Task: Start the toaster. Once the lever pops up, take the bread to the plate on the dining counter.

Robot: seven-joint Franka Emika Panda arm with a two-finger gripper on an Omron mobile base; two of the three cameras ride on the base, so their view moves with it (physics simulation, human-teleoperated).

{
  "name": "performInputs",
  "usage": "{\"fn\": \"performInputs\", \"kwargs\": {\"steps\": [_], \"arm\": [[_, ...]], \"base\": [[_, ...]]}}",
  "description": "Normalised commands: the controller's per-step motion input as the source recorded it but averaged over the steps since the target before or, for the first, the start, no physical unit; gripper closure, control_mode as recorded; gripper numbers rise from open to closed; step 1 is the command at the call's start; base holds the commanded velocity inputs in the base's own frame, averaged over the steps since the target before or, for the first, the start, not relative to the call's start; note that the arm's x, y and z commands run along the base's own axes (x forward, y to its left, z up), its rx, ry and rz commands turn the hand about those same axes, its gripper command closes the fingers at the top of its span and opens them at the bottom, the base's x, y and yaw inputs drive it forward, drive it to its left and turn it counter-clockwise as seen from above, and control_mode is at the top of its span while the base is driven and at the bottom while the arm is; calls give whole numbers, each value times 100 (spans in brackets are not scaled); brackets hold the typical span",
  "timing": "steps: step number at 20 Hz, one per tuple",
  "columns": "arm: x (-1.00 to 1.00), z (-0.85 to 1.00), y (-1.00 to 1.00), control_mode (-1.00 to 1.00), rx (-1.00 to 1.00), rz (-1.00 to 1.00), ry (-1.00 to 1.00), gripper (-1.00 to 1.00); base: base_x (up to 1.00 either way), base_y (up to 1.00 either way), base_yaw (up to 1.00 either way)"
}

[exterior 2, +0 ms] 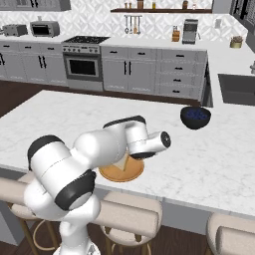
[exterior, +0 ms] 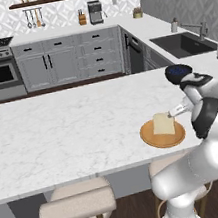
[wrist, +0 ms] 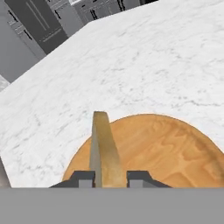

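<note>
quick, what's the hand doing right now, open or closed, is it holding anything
Hand: closed on the bread, gripping the slice edge-on between its fingertips, over the plate on the dining counter.

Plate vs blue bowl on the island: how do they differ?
The plate is flat, orange-brown and wood-grained; the bowl is deep, dark blue and rounded. The plate sits near the stool-side edge, the bowl farther in toward the sink side. The plate has the bread over it, between the end effector fingertips; the bowl stands clear of the arm. Both are round and rest on the dining counter.
</note>
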Motion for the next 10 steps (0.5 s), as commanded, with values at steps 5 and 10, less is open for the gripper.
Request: {"fn": "performInputs", "kwargs": {"steps": [5, 10], "arm": [[-8, -19, 0, -100, 0, 4, -5, -100], [0, 0, -12, -100, 0, 5, -6, -100]], "base": [[0, 0, 0], [0, 0, 0]]}}
